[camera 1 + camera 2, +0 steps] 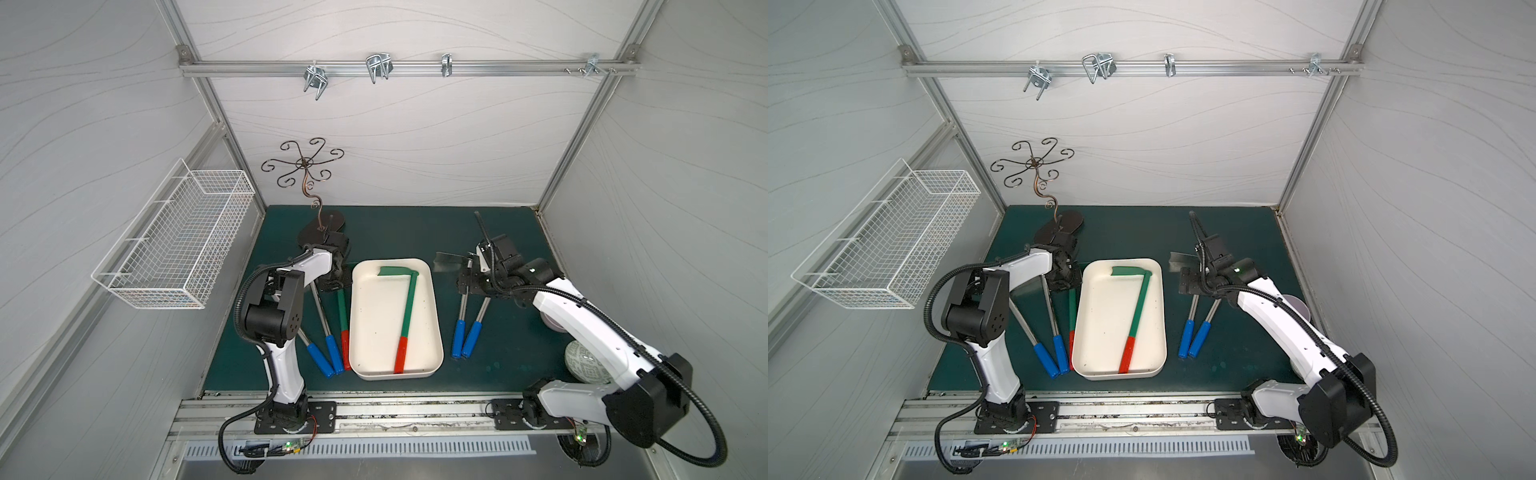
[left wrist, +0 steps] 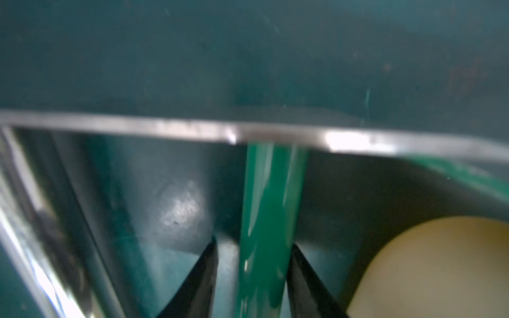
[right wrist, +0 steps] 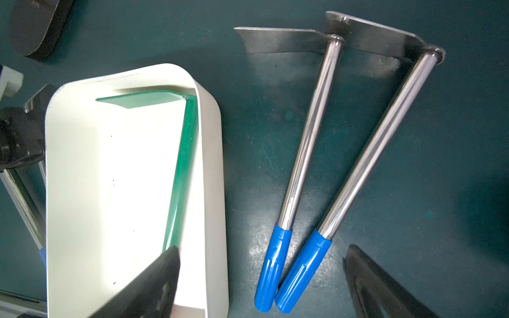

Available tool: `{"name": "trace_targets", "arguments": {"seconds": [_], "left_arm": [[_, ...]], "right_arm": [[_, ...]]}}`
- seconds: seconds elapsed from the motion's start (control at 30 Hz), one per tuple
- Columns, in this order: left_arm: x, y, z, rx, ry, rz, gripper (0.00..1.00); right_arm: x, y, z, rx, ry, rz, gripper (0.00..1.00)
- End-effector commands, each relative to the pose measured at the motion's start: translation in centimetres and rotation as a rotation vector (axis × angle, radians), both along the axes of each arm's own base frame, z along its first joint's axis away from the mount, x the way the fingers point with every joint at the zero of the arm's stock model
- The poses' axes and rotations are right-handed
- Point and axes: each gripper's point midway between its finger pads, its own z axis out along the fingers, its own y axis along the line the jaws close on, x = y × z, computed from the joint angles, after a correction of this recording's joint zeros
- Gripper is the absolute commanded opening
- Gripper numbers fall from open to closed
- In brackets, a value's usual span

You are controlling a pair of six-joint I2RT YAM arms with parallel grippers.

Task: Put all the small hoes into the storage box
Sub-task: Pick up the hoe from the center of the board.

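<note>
The cream storage box (image 1: 392, 376) (image 1: 1117, 374) (image 3: 212, 165) sits mid-table in both top views. One small hoe (image 1: 409, 307) (image 1: 1140, 307) (image 3: 181, 179), green with a red grip, lies slanted inside it. A second green small hoe (image 1: 343, 311) (image 1: 1072, 311) (image 2: 267, 220) lies on the mat just left of the box. My left gripper (image 1: 334, 282) (image 1: 1065, 278) (image 2: 253, 243) straddles its shaft: one finger touches it, the other stands slightly off. My right gripper (image 1: 467, 278) (image 1: 1190, 282) (image 3: 261, 247) hangs wide open above the mat right of the box, holding nothing.
Two steel hoes with blue grips (image 1: 467, 336) (image 3: 311, 137) lie right of the box, and two more (image 1: 328, 353) lie left of the second green hoe. A steel blade edge (image 2: 192, 129) crosses the left wrist view. There is a scroll stand (image 1: 309, 166) back left, a wire basket (image 1: 174, 245) on the left wall and a patterned ball (image 1: 582, 361) under the right arm.
</note>
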Motion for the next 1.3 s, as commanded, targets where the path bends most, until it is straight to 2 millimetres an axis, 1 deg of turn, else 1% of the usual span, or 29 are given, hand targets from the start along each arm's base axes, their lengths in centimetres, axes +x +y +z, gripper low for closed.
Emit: {"name": "trace_targets", "arguments": {"seconds": [0.0, 0.17, 0.33, 0.57, 0.73, 0.93, 1.07, 1.27], "left_arm": [[1.4, -0.4, 0.2, -0.012, -0.016, 0.005, 0.40], [1.3, -0.6, -0.5, -0.018, 0.010, 0.003, 0.38], [1.3, -0.7, -0.7, -0.017, 0.021, 0.001, 0.35], [1.3, -0.3, -0.2, 0.005, 0.017, -0.006, 0.30], [1.2, 0.1, 0.4, 0.036, 0.020, -0.035, 0.24], [1.1, 0.1, 0.6, 0.037, 0.023, -0.052, 0.17], [1.2, -0.2, 1.9, 0.015, 0.006, -0.051, 0.09], [1.0, -0.6, 5.3, -0.011, 0.003, -0.039, 0.00]], "right_arm": [[-0.4, 0.4, -0.8, -0.009, 0.023, 0.011, 0.94], [-0.5, 0.4, -0.8, -0.016, 0.022, 0.013, 0.93], [-0.6, 0.3, -0.7, -0.021, 0.024, 0.015, 0.93], [-0.6, 0.6, -0.6, -0.019, 0.025, 0.023, 0.92], [-0.9, 1.2, -0.7, 0.005, 0.034, 0.049, 0.88], [-1.1, 1.1, -0.7, 0.008, 0.032, 0.054, 0.87], [-1.3, 1.0, -0.6, 0.006, 0.029, 0.052, 0.87], [-1.4, 0.9, -0.6, 0.009, 0.028, 0.048, 0.87]]}}
